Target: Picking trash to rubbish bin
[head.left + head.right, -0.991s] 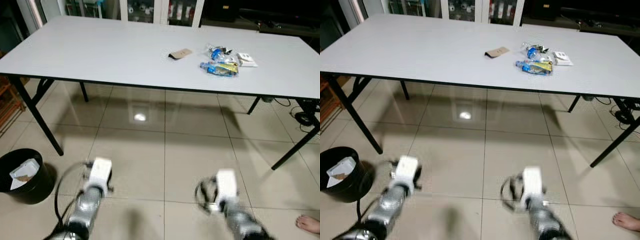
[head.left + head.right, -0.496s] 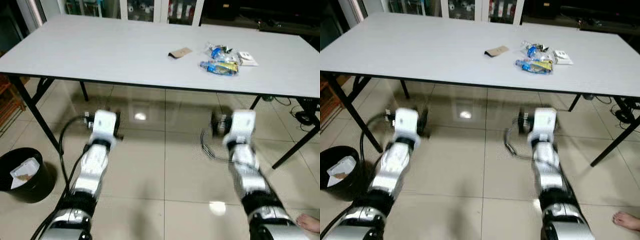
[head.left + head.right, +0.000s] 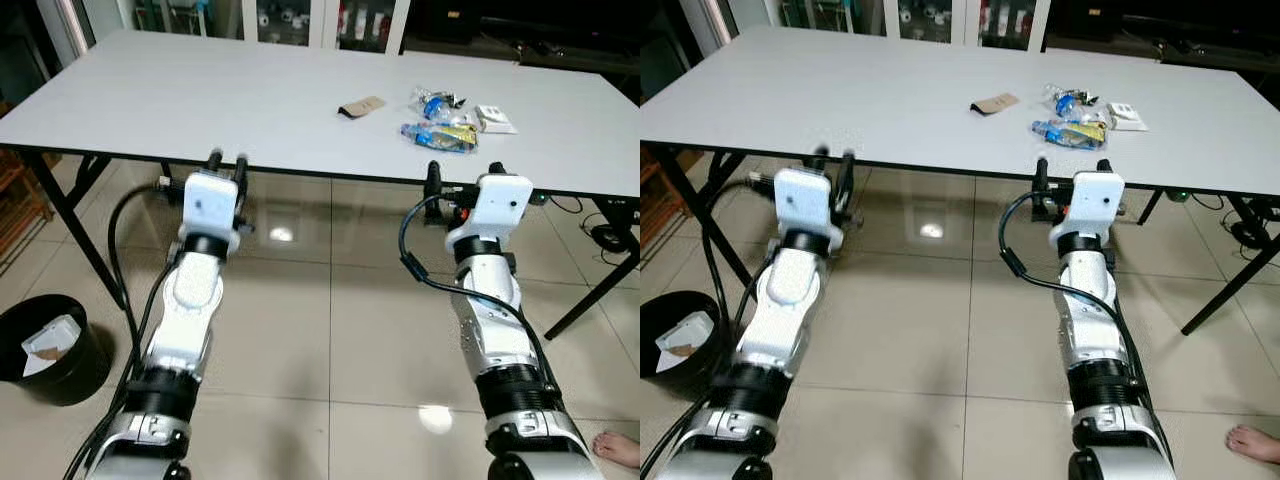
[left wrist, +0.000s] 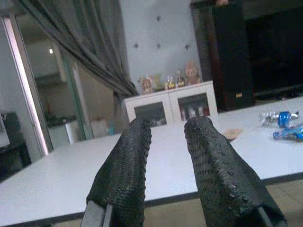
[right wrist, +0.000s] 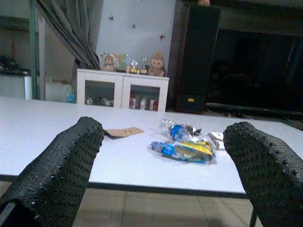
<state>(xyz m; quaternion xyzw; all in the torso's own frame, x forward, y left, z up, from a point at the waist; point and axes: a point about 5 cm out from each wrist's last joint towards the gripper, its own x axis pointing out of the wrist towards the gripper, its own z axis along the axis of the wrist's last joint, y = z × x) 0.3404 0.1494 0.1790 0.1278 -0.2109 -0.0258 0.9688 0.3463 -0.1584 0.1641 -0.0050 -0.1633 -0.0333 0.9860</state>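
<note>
The trash sits in a small cluster toward the far right of the white desk (image 3: 150, 100): a blue and yellow wrapper (image 3: 440, 136), a crumpled clear plastic piece with a blue cap (image 3: 434, 103) just behind it, a small white packet (image 3: 494, 118) beside those, and a brown card scrap (image 3: 361, 107) a little apart to the left. The black rubbish bin (image 3: 45, 352) is down on the floor by the left desk leg, already holding some paper.

The right gripper (image 3: 462, 172) is higher than the desk edge, jaws spread wide, lined up on the wrappers. The left gripper (image 3: 227, 160) is higher than the near edge too, jaws only narrowly parted, empty.

Risks from here: the pile lies well back from the edge, so a low reach could knock the desk rim. The wrappers touch each other, so a pinch may drag a neighbour or slip off the film.

A second ago both arms were low over the floor tiles and blurred; now they are raised well above desk height.
</note>
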